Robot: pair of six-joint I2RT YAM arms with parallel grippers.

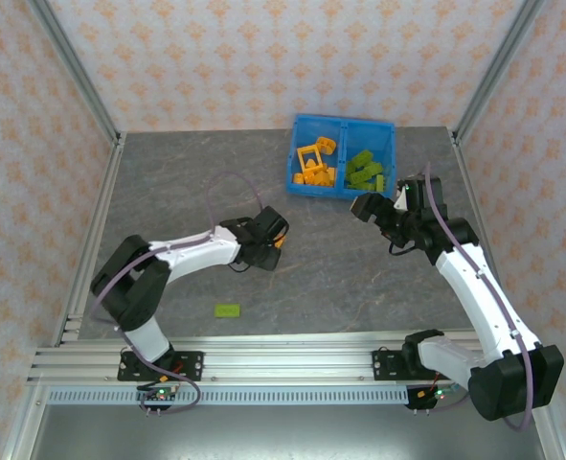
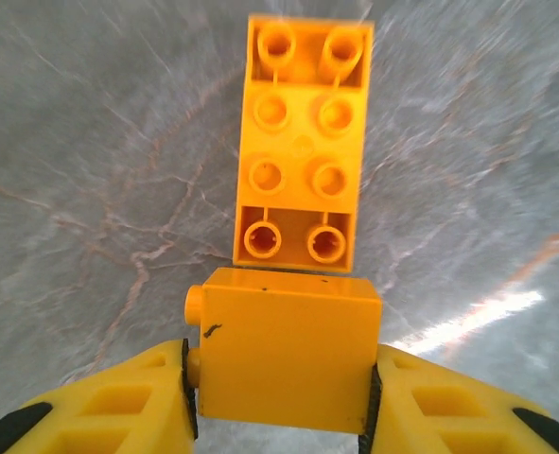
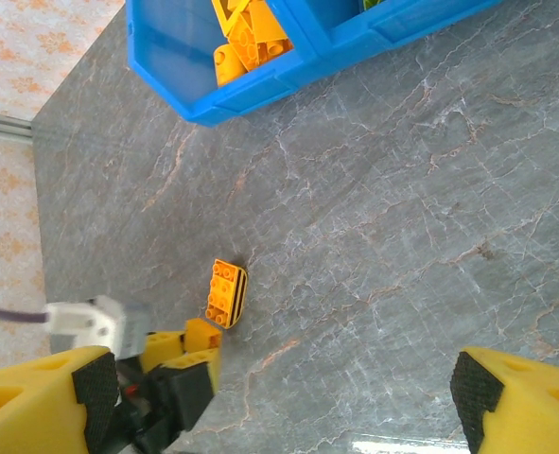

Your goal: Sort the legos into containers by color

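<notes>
Left arm: my left fingers (image 2: 118, 407) clamped the square orange brick (image 2: 284, 355) on the tabletop (image 1: 359, 278), well apart from the far blue bin (image 1: 345, 120) | Right arm: my right fingers (image 3: 506, 397) stood apart | Risk: the long orange brick (image 2: 303, 142) touching it could, I judged, drag along or drop off.

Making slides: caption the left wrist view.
Left tool grips a small orange brick; a longer orange brick lies beyond on the grey table.

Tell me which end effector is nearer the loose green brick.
Left. The left end effector, around an orange brick, sits just beyond the green brick; the right end effector hangs farther off by the blue bin.
</notes>
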